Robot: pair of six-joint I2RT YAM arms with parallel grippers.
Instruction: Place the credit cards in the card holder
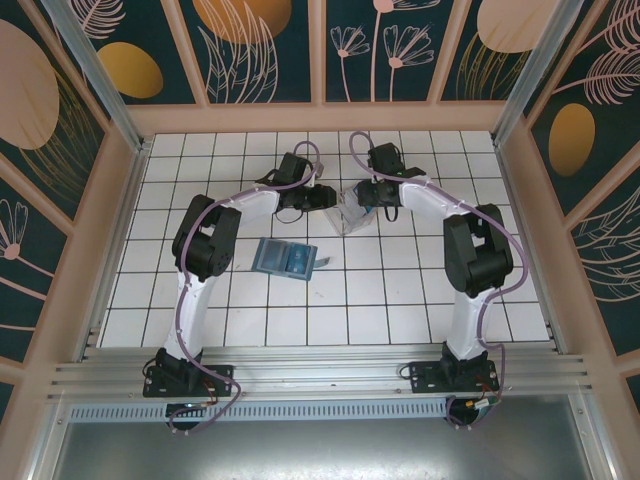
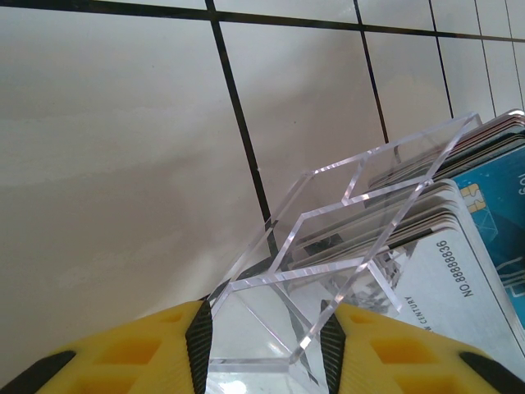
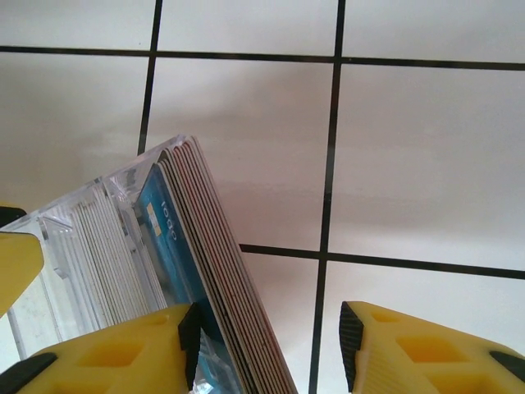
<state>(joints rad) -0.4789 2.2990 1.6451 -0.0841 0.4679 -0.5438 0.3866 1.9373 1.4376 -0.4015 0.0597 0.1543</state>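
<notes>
The card holder (image 1: 283, 258), a teal wallet, lies open and flat on the tiles in front of both grippers. The credit cards (image 2: 447, 250) stand packed on edge in a tilted clear box (image 1: 348, 215); a bright blue one (image 3: 168, 246) faces out of the stack. My left gripper (image 2: 267, 338) grips the box's empty end (image 2: 328, 238), a black pad against each acrylic wall. My right gripper (image 3: 267, 349) is open at the box's other end. The card stack (image 3: 225, 279) leans by its left pad, with a wide gap to the right pad.
White tiled floor (image 1: 400, 300) spreads around the wallet and box. Wooden walls with metal posts (image 1: 120, 110) fence the area on three sides. Both arms arch inward and meet at the box near the back middle.
</notes>
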